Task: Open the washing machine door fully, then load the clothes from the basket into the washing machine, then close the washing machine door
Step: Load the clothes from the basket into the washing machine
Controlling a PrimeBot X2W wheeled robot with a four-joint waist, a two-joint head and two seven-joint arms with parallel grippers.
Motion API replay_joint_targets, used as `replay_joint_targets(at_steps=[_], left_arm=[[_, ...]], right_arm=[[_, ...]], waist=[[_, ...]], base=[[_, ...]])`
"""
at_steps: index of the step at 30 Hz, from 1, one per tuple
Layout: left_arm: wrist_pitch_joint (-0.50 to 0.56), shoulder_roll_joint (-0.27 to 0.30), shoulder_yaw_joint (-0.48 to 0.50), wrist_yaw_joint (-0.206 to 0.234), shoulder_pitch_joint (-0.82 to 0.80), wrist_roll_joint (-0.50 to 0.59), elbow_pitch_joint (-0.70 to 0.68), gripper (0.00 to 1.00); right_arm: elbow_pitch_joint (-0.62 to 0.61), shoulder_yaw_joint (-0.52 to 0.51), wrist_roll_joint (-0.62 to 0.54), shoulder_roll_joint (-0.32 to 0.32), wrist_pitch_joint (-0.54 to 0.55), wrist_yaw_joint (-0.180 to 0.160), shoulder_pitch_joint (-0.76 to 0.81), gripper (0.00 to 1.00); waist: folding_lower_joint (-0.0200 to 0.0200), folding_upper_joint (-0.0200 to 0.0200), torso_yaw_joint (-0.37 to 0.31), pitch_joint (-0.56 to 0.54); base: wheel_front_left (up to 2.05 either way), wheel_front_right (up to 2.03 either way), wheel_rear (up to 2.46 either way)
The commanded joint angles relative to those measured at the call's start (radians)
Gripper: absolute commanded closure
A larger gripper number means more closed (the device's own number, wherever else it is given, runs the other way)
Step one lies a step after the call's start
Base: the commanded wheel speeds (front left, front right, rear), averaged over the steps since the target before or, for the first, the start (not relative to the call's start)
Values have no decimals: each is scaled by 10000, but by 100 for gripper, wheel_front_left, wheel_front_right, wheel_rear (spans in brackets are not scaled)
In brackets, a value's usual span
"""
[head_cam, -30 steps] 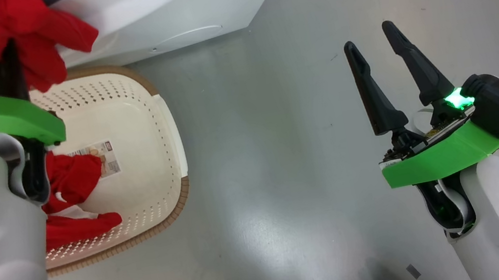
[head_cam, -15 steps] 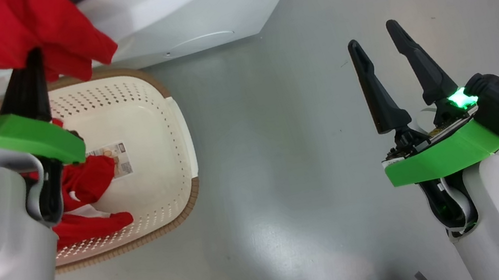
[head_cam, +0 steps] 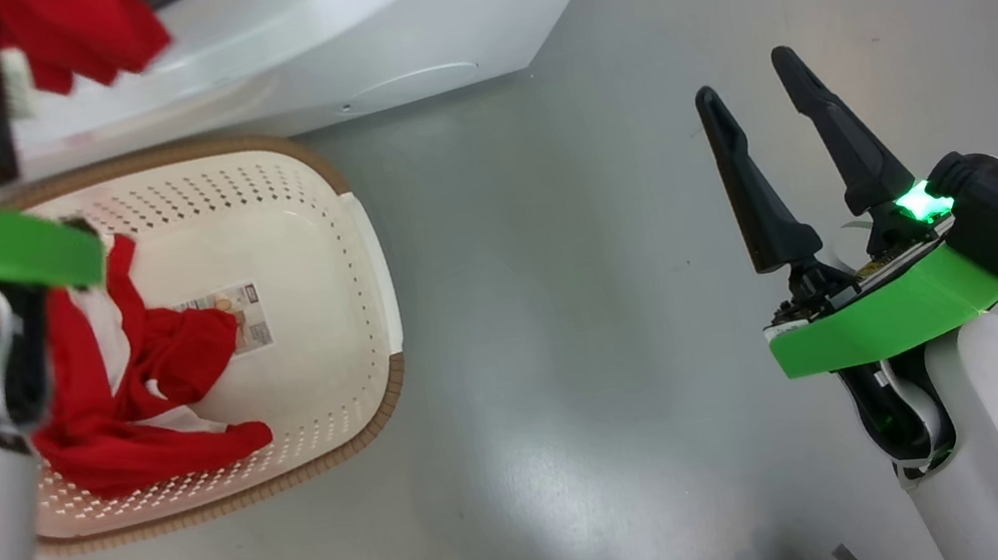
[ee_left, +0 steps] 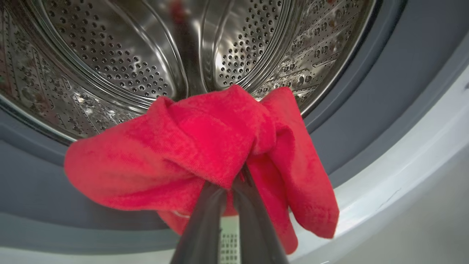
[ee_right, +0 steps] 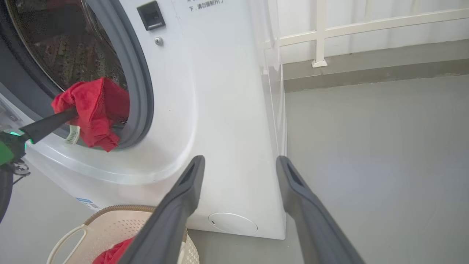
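**Red garment at the drum mouth: handling and grip state**

1. Handling. Treat the clothes as light, soft and limp. They look like fleecy fabric, so expect them to drape and cling rather than slip, and to tolerate a firm pinch. The likely risk is snagging, not breakage.

2. Where to take hold. Grip a bunched fold, so that the jaws pinch several layers. A single hem is likely to let the rest trail.

3. Left gripper (ee_left: 236, 179). The jaws are closed together, clamped on a gathered fold of one red garment (ee_left: 205, 146). The garment hangs at the near lower lip of the washing machine (ee_right: 220, 110) opening, in front of the grey gasket (ee_left: 366, 91), with the steel drum (ee_left: 110, 55) beyond it. Loose flaps droop to the left and right of the fingers, and a white care label (ee_right: 73, 135) dangles below. Carry the load farther in before you release, as the hanging flaps could catch on the gasket.

4. Remaining load. A second red garment (head_cam: 160, 377) with white stripes lies in the left half of the basket (head_cam: 164, 157), touching the paper label (head_cam: 246, 312) on its bottom. The basket stands on the floor (head_cam: 565, 309), just near of the machine front.

5. Right gripper (head_cam: 744, 75). The jaws stand wide apart, holding and touching nothing. It hovers over bare floor on the right, well apart from the basket.
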Motion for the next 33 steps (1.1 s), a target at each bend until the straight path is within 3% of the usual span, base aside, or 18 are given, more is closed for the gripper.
replay_joint_targets(at_steps=[1,10,26,27,28,33], left_arm=[[211,458,369,65,-403,-5,-300,100],[1464,830,138,29,-3150,469,1436,100],[1341,600,-431,-192,-6853,1145,5706,100],[1392,550,-421,-139,-6959,1122,5921,65],[1489,500,-433,-78,-7065,1120,6135,1],[1250,191,-504,-92,-7292,1059,6608,0]], right_arm=[[-221,252,14,47,-46,16,203,0],[-292,377,104,179,-46,16,-9,0],[-542,315,397,304,-46,16,96,0],[-550,315,411,305,-46,16,106,0],[-551,314,415,305,-46,16,108,0],[-551,264,331,306,-46,16,55,0]], waist=[[0,0,-76,75],[0,0,-691,680],[0,0,-1500,1437],[0,0,-1497,1439],[0,0,-1487,1439],[0,0,-1282,1414]], base=[[0,0,0],[0,0,0],[0,0,0],[0,0,0],[0,0,0],[0,0,0]])
